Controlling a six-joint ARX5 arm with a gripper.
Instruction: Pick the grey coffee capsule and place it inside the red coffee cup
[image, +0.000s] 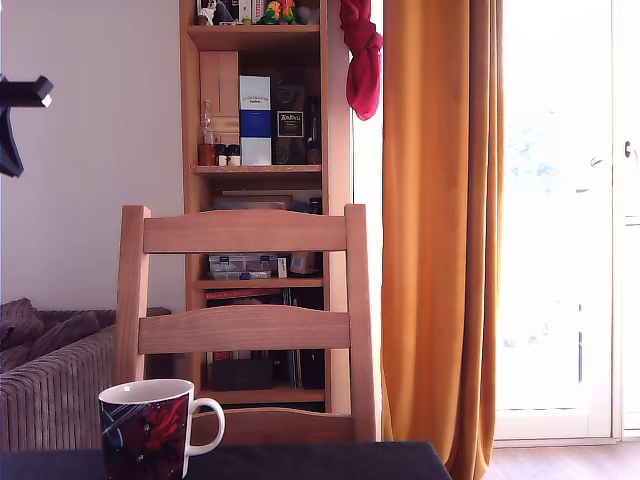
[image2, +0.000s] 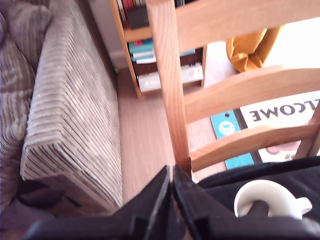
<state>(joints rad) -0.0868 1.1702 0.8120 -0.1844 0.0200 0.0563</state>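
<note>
Standing upright at about 7 o'clock in the exterior view, the red coffee cup sat on the dark surface, long axis vertical, mouth up, white loop handle pointing to 3 o'clock toward the exterior view's right. Red and dark swirl outside, white rim. Interior not visible from that angle. In the wrist view the cup showed as a white rim and handle, partly hidden behind the hand's dark body. A dark grey capsule-like object could be made out inside the cup in that view.

Hand in wrist view: two dark fingers pressed together to a point, no gap, nothing visibly between them. It was tilted out past the surface edge, looking down at the wooden floor, with the cup just beside it. Exterior view showed only a dark piece of the arm at 9 o'clock, high above the surface.

Wooden chair stood right behind the surface, cup in front of its back. Striped grey sofa beside it, bookshelf and orange curtain behind.
</note>
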